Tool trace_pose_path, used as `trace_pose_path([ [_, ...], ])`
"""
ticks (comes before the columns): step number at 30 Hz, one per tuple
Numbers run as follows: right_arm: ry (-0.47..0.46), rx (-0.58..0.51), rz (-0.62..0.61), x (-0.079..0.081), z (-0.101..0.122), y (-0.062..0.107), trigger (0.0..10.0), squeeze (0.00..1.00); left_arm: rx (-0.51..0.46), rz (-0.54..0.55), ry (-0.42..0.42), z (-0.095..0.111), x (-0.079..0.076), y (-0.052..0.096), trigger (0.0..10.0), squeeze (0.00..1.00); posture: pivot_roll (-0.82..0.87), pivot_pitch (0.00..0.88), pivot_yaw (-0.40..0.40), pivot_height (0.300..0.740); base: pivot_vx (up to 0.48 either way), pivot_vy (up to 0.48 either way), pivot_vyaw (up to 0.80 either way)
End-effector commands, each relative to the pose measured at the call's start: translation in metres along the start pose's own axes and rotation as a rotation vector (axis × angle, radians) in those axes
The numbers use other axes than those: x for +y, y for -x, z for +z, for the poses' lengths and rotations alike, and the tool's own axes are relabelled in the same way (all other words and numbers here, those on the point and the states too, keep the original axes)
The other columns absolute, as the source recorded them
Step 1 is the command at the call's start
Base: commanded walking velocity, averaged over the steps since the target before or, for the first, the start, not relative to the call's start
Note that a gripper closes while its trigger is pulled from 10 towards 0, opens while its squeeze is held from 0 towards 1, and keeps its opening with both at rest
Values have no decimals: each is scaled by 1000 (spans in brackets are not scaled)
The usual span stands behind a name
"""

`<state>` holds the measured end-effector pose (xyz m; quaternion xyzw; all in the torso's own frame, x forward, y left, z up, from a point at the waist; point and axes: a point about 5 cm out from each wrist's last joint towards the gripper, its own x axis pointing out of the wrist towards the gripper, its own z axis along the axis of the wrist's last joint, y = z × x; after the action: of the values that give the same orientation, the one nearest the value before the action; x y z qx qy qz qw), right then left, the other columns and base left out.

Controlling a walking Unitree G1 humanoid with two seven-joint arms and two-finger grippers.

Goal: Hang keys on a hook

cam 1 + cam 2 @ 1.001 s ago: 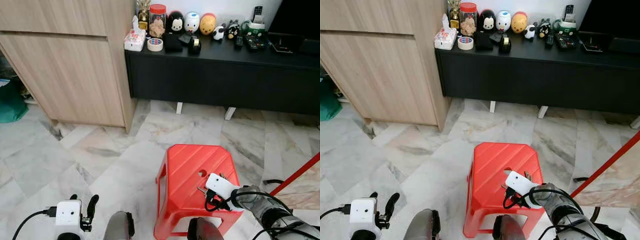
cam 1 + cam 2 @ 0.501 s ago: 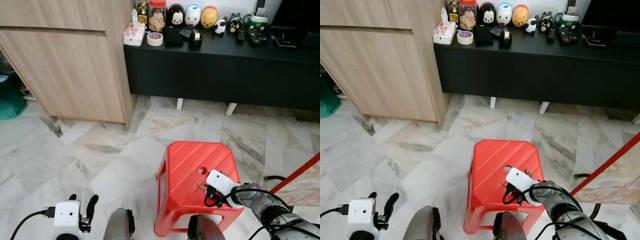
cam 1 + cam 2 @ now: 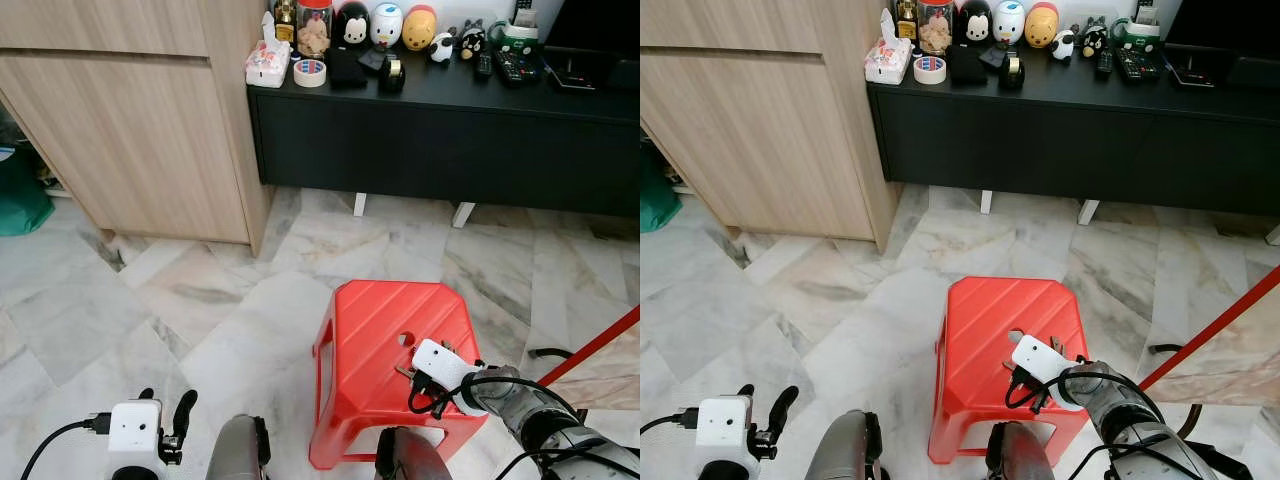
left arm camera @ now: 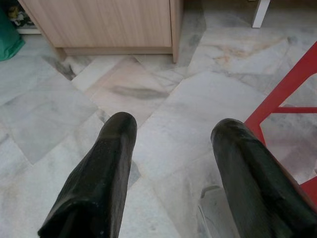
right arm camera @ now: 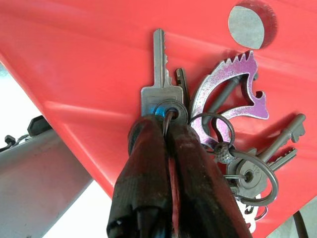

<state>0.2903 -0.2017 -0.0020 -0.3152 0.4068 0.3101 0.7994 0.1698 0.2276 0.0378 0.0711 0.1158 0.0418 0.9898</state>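
Observation:
A bunch of keys [image 5: 159,91] with a purple toothed charm [image 5: 233,74] lies on the top of a red plastic stool [image 3: 380,315], close to its round hole [image 5: 246,19]. My right gripper [image 5: 161,128] is shut on the ring at the head of the silver key. In the left eye view that gripper [image 3: 412,376] rests over the stool's front right part. My left gripper [image 4: 173,124] hangs open above the marble floor, left of the stool, with nothing between its fingers [image 4: 115,148].
A light wooden cabinet [image 3: 140,110] stands at the back left. A low black sideboard [image 3: 450,140] carries figurines, a jar and a tape roll [image 3: 309,72]. A green bag [image 3: 20,205] sits far left. A red bar [image 3: 595,345] slants across the floor at the right.
The camera has tipped slightly, so the whole scene sits a little higher. My right gripper stays at the same spot on the stool with the keys. The left arm has not moved.

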Motion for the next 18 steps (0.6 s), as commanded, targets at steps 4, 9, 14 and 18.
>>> trace_pose_path([
  [4,-13,0,-10,1,0,-1,0,0,16,7,-1,-1,2,-1,10000,0,186,159,-58,625,0,0,0],
  [9,-87,-81,-63,-1,13,-3,0,0,15,9,2,-2,2,-4,10000,0,178,149,-63,625,0,0,0],
  [14,-177,-171,-87,0,24,-4,0,0,11,11,7,-2,1,-7,10000,0,172,140,-66,625,0,0,0],
  [18,-299,-283,-104,4,31,-5,0,0,4,9,13,-1,-2,-11,10000,0,163,128,-70,625,0,0,0],
])
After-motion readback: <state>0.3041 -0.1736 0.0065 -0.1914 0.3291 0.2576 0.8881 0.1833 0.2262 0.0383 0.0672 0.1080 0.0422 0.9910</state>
